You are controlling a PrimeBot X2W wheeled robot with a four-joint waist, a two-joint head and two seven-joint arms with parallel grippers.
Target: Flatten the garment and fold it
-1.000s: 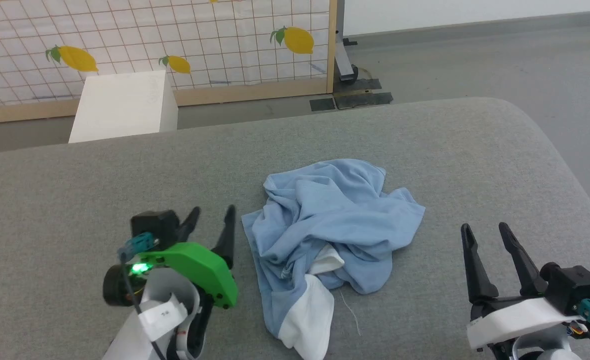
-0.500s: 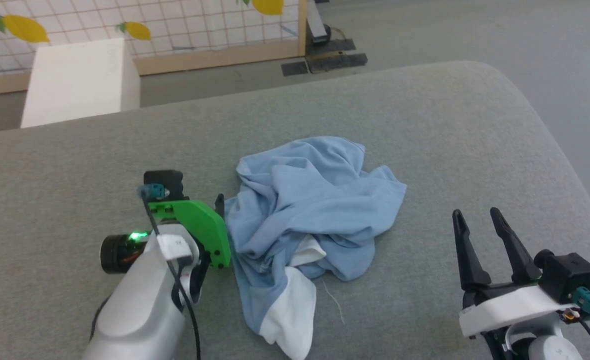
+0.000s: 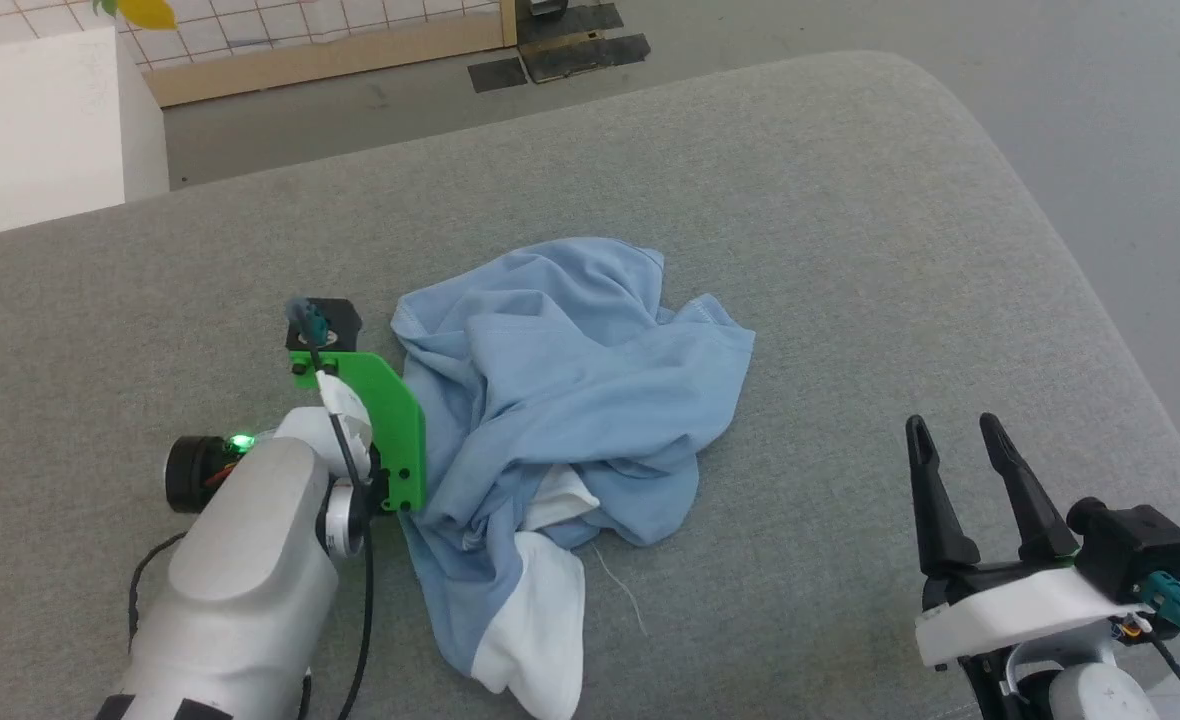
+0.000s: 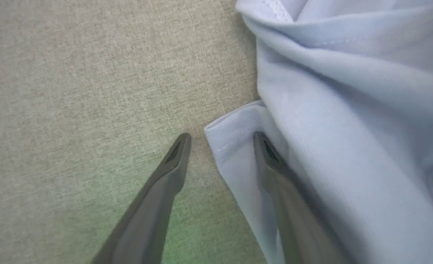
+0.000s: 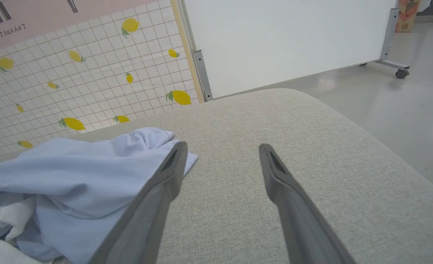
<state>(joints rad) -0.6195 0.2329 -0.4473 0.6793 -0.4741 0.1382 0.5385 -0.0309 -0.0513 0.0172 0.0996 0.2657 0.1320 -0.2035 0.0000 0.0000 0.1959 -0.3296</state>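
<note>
Both jaws apart; left arm (image 3: 240,560) apparently low.

Count, all views:
- One garment (image 3: 560,380), light blue with white, is lying on one grey tabletop (image 3: 850,250).
- Two grippers are showing: one left gripper (image 4: 221,138) and one right gripper (image 3: 950,428), each carrying two dark fingers (image 3: 935,500).
- One white box (image 3: 40,120) is standing far left.
- One loose white thread (image 3: 622,590) is trailing beside the garment.

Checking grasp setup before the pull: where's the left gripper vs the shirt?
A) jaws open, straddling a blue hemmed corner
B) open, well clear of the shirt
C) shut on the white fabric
A: the left wrist view shows the left gripper with jaws apart, one over the grey surface, the other over the garment, a hemmed corner between.
</note>
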